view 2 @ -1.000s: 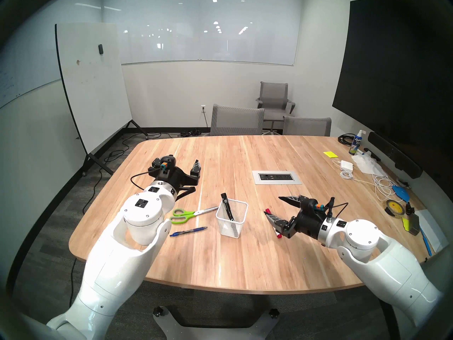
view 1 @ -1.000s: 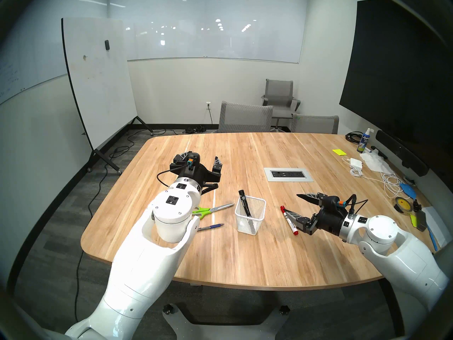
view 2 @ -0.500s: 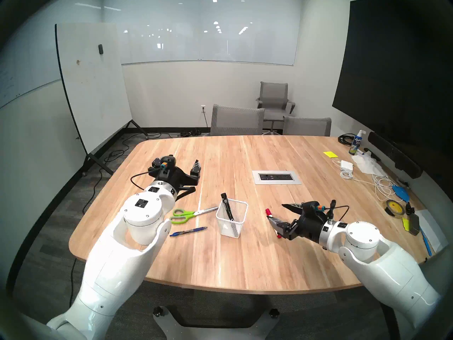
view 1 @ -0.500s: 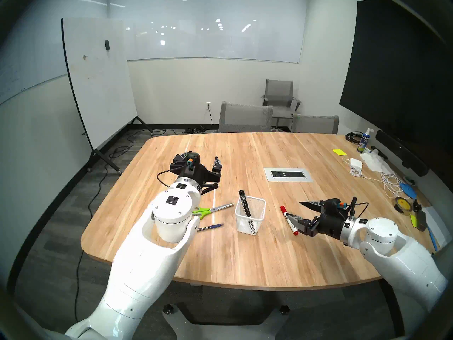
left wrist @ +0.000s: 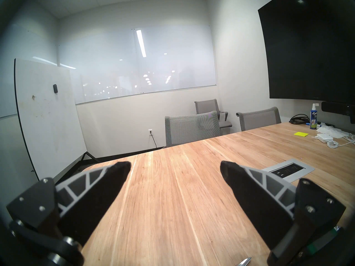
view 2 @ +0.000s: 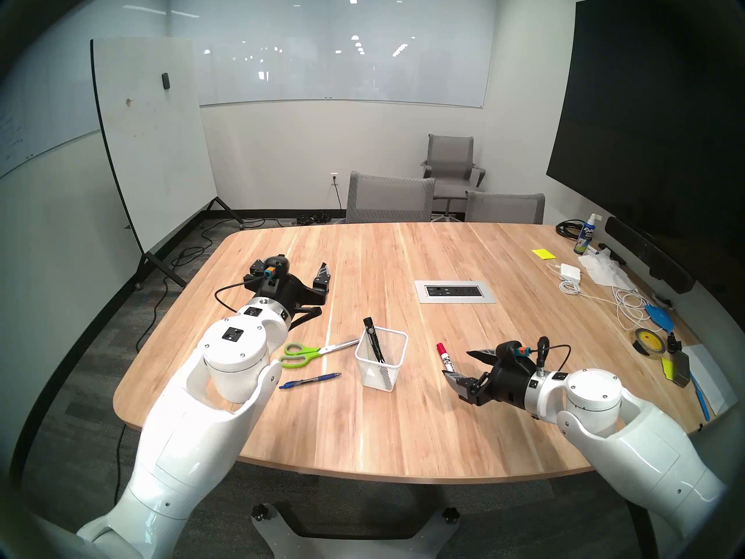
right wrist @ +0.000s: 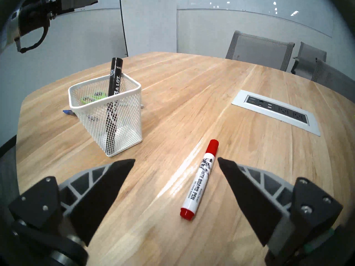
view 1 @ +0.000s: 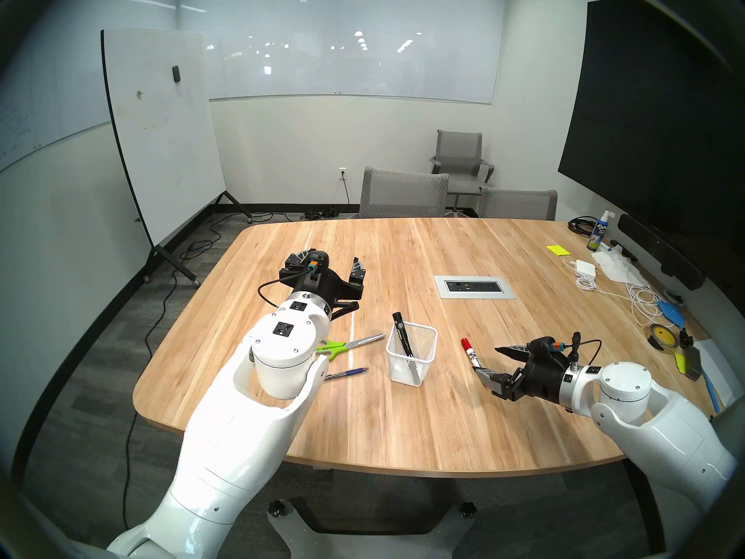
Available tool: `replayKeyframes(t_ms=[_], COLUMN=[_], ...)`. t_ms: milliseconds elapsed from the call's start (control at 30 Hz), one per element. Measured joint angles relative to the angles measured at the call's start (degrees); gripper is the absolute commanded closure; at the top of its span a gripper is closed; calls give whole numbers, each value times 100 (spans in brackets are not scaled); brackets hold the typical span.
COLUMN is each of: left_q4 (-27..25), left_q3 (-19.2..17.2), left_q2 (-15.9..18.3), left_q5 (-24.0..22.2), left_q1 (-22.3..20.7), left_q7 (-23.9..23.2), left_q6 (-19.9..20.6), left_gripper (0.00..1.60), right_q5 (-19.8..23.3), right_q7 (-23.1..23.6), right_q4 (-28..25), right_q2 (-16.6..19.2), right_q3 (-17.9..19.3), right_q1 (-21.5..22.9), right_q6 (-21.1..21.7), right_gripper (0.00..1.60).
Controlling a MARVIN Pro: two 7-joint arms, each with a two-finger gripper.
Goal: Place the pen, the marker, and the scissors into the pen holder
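Right gripper (right wrist: 175, 160) fingers spread, straddling red-capped marker (right wrist: 199, 180), right of pen holder (right wrist: 123, 129); left gripper (left wrist: 175, 164) released.

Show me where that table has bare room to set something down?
Bare wood runs along the near edge of the table below the holder, and across the far half beyond the outlet panel. The right edge is crowded with cables and tape.

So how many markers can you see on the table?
2: a black marker standing in the pen holder, and a red-capped marker lying between the right gripper's open fingers.
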Motion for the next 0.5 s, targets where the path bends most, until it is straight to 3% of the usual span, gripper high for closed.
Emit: replayKeyframes(t_ms=[500], left_q4=[0], left_q3=[0], left_q2=[0], left_q5=[0], left_q1=[0], left_q7=[0], left_q6=[0], left_gripper=[0], right_q5=[-145], right_q7=[-23], right_q4=[130], right_q2=[8], right_q3=[-69], right_q1=[160], right_q6=[376], right_gripper=[0])
